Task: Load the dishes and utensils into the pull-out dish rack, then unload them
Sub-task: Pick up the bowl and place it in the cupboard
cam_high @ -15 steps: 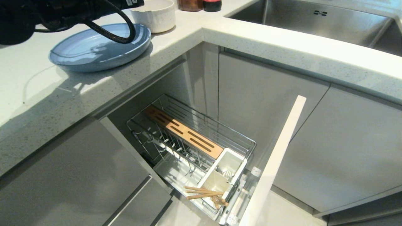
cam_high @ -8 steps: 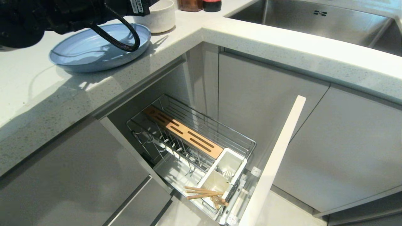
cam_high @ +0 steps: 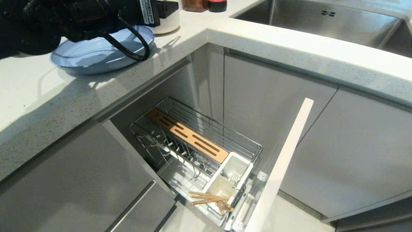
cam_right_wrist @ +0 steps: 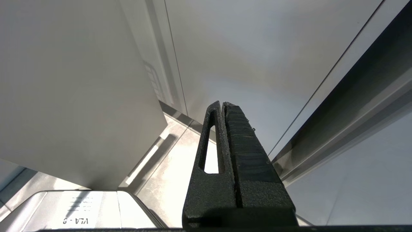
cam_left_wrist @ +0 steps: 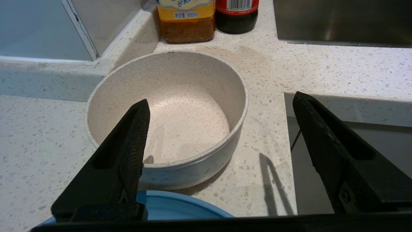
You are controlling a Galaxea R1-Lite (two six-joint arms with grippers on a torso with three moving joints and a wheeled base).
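Speckled stone, glazed ceramic, chrome wire, pale wood

The table looks like polished white stone flecked with grey; the bowl is matt off-white ceramic with fine speckles, the plate a glossy light-blue glaze. The dish rack is shiny chrome wire with a smooth bamboo strip and white plastic cups; the chopsticks are bare light wood. The sink is brushed steel. The left pincer has matt black fingers with finely textured pads; cabinet fronts are smooth satin grey.
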